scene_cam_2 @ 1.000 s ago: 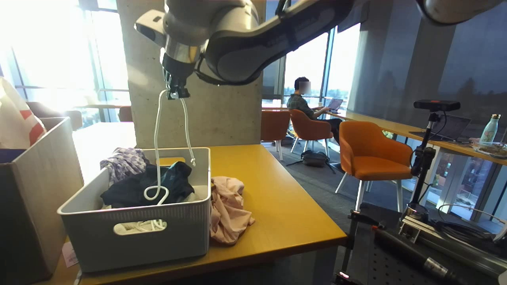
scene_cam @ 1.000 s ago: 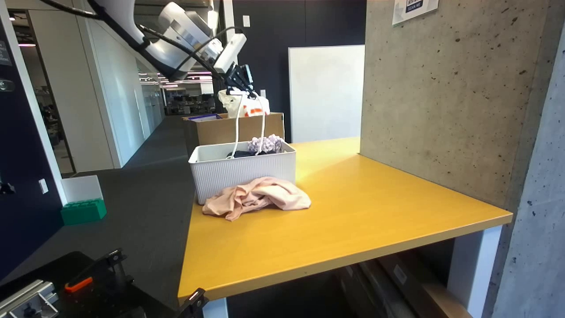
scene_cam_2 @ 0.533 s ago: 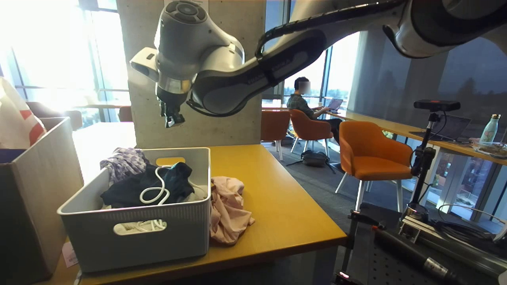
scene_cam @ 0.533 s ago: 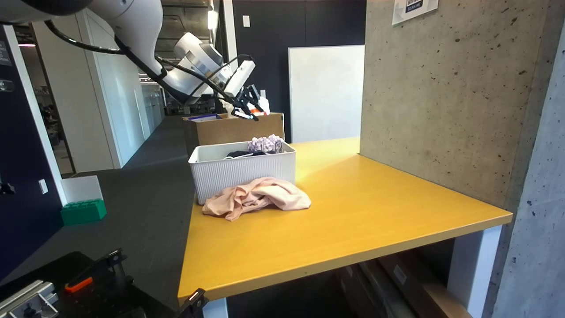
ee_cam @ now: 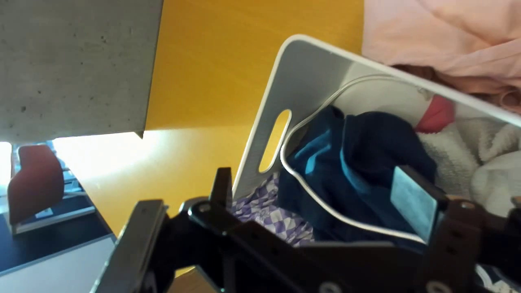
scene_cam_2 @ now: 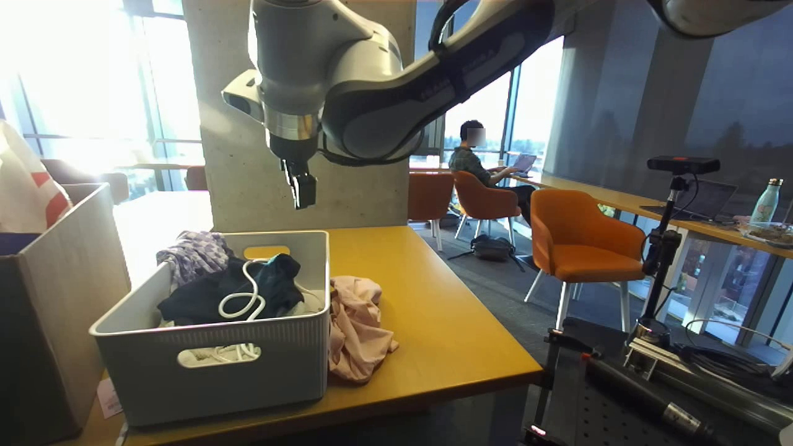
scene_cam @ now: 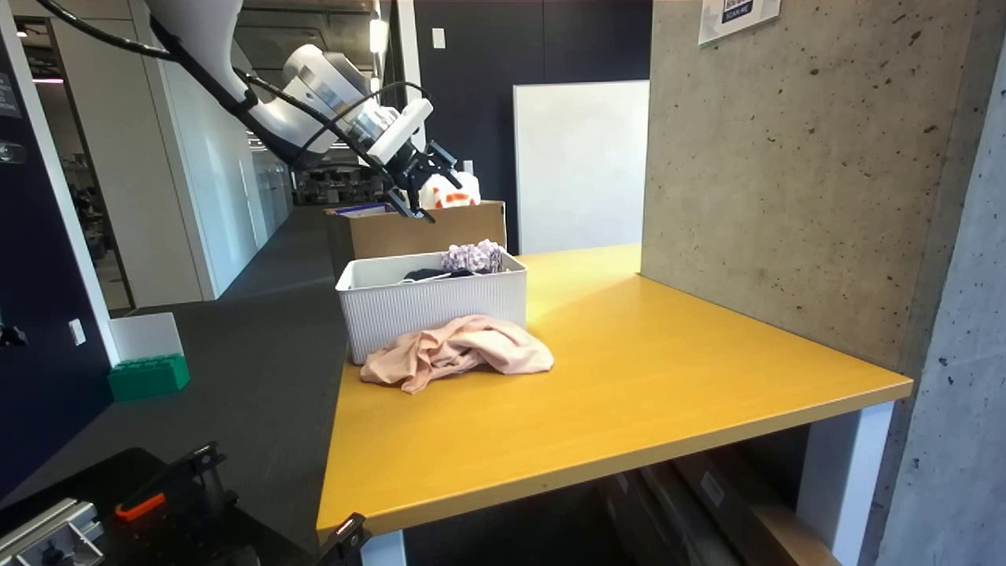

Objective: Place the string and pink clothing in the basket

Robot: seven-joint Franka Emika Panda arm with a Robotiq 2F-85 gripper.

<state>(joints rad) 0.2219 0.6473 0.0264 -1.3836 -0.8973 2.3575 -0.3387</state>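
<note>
The thing left to move is the crumpled pale-pink cloth garment (scene_cam: 460,350), which lies in a loose heap on the yellow wooden-looking worktop (scene_cam: 629,409), just outside the long wall of the light-grey ribbed plastic basket (scene_cam_2: 210,393); it looks to rest against that wall, though the contact line is hidden. The slender white cord-like string (ee_cam: 303,184) lies inside the basket, looped over a dark navy cloth garment (ee_cam: 386,142). The black two-finger tool (ee_cam: 319,193) hangs above the basket, its fingers spread wide with nothing between them. I judge the pink garment light, thin and limp, with no stiffness to help a side push: it would slide or bunch rather than tip. Nothing about it seems fragile, but smooth fabric may slip from a shallow pinch. The best hold is probably the raised fold near the heap's middle, straddled from above so that several layers are gathered, with the inner finger kept off the basket wall. The lower edges that lie flat offer little to grip, and fingers there would likely skate over the worktop. Being limp, it should trail once lifted, so it wants carrying well above the rim before it is let down.
</note>
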